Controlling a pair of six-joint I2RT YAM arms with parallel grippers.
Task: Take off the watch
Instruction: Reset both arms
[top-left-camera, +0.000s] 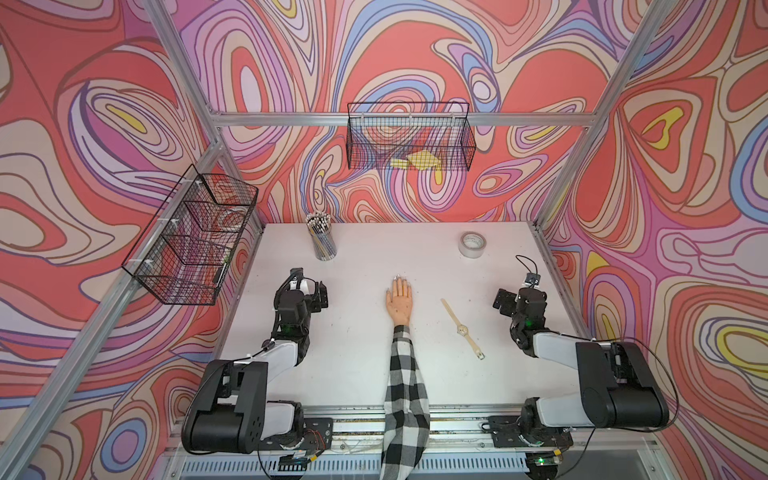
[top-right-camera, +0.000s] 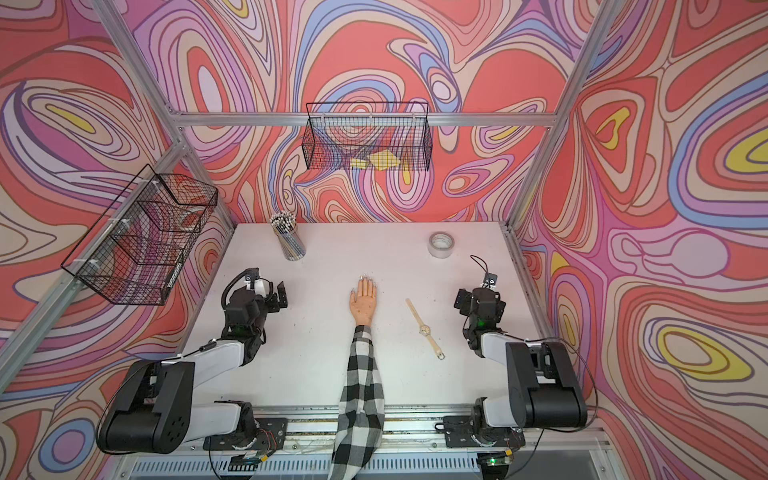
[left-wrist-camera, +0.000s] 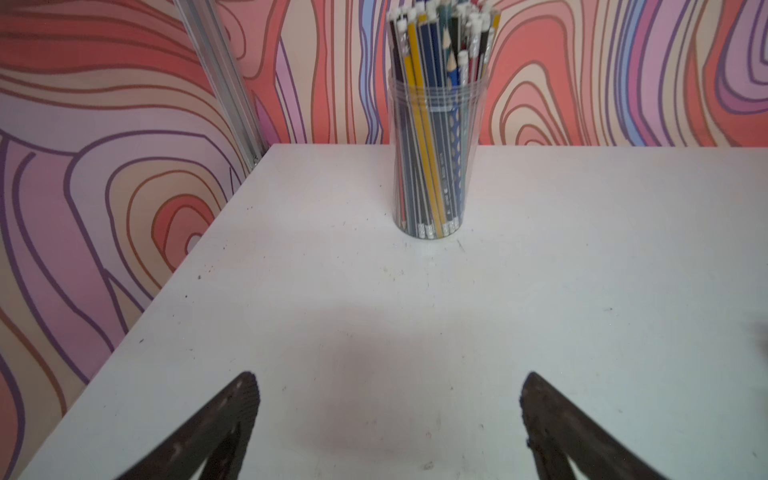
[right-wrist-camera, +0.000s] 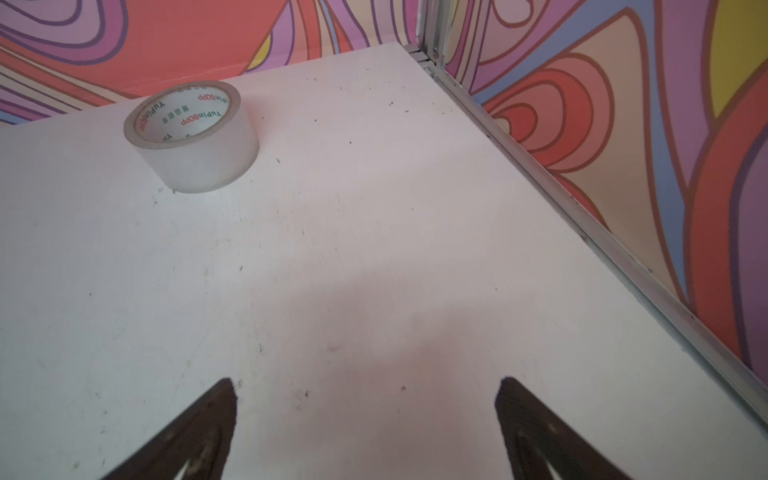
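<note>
Watch (top-left-camera: 462, 329) lies flat, seemingly unbuckled, on tabletop (top-left-camera: 345, 374), nearer right tool (right-wrist-camera: 366, 380) than left tool (left-wrist-camera: 388, 378), touching neither, both spread wide and empty.

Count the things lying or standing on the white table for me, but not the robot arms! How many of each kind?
watch: 1
roll of tape: 1
jar of pencils: 1
dummy arm in a checked sleeve: 1
Total: 4
</note>
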